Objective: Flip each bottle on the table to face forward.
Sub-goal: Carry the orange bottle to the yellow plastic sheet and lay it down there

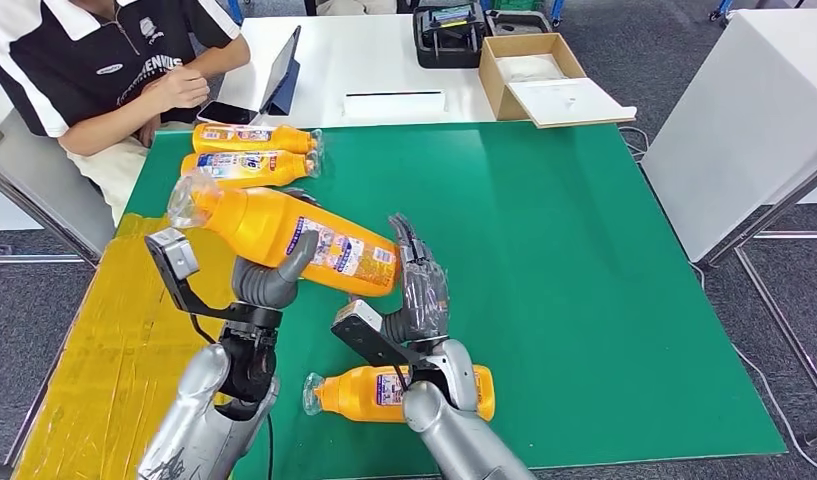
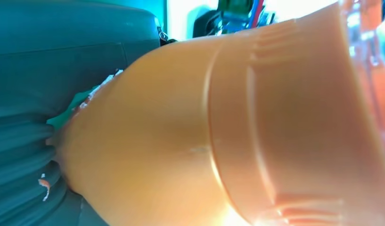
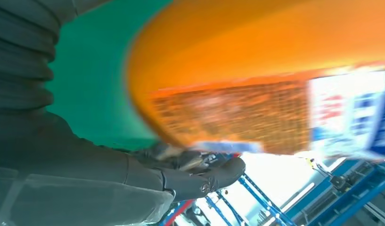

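Here the left hand [image 1: 269,280] grips a tilted orange bottle [image 1: 284,232] above the green table [image 1: 584,300], the right hand [image 1: 422,290] rests fingers spread against its base, and another bottle [image 1: 364,392] lies near the front edge.

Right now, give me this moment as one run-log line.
left hand: grips raised orange bottle | right hand: open against bottle's base | near bottle: lying on green mat | far pair: lying
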